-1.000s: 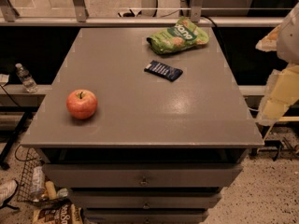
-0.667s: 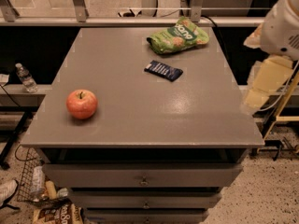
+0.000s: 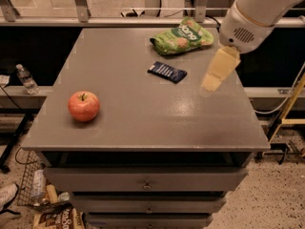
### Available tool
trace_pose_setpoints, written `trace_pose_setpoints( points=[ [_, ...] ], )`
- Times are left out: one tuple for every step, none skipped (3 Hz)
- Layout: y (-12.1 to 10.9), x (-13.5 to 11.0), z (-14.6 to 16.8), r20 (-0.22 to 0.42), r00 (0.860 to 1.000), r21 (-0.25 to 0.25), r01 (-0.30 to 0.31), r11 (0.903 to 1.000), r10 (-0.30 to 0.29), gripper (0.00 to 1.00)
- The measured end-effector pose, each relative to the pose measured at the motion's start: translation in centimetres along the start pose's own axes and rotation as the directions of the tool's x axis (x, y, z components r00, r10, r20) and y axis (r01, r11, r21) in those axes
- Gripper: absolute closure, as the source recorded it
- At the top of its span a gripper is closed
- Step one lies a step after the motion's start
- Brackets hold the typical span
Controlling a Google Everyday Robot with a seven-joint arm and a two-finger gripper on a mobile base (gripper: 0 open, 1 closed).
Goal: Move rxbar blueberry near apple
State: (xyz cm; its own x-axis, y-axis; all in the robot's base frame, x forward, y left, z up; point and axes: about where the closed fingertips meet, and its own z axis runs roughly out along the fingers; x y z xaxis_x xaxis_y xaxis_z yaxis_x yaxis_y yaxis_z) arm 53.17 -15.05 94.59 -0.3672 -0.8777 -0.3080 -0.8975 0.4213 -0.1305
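**Arm Advanced Over Table: Approach Hazards**

Since the earlier view, the gripper (image 3: 211, 82) has swung in from the right edge and hangs above the table (image 3: 143, 128), right of the rxbar blueberry (image 3: 167, 72). Open or closed: cannot tell. The bar lies flat, near the green bag (image 3: 182, 36) and well apart from the apple (image 3: 84, 106). Likely faults: the thin wrapper skids on contact, or a rearward drift snags the bag

The one camera stands high off the front edge of the surface (image 3: 143, 128), looking down and across it from fairly near, toward its far edge. The gripper (image 3: 210, 83) hangs over the surface's right side.
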Motion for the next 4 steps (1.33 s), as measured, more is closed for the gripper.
trace_pose_setpoints(
  points=[
    [-1.4, -2.4, 3.4, -0.006, 0.997, 0.001, -0.075, 0.9972, 0.075, 0.0],
    [-3.1, -4.3, 6.0, 0.004, 0.994, 0.005, -0.111, 0.9938, 0.111, 0.0],
    [-4.8, -6.4, 8.2, 0.041, 0.993, 0.016, -0.111, 0.9937, 0.11, 0.0],
    [-6.0, -8.4, 10.3, 0.082, 0.992, 0.011, -0.092, 0.9957, 0.091, 0.0]
  ],
)
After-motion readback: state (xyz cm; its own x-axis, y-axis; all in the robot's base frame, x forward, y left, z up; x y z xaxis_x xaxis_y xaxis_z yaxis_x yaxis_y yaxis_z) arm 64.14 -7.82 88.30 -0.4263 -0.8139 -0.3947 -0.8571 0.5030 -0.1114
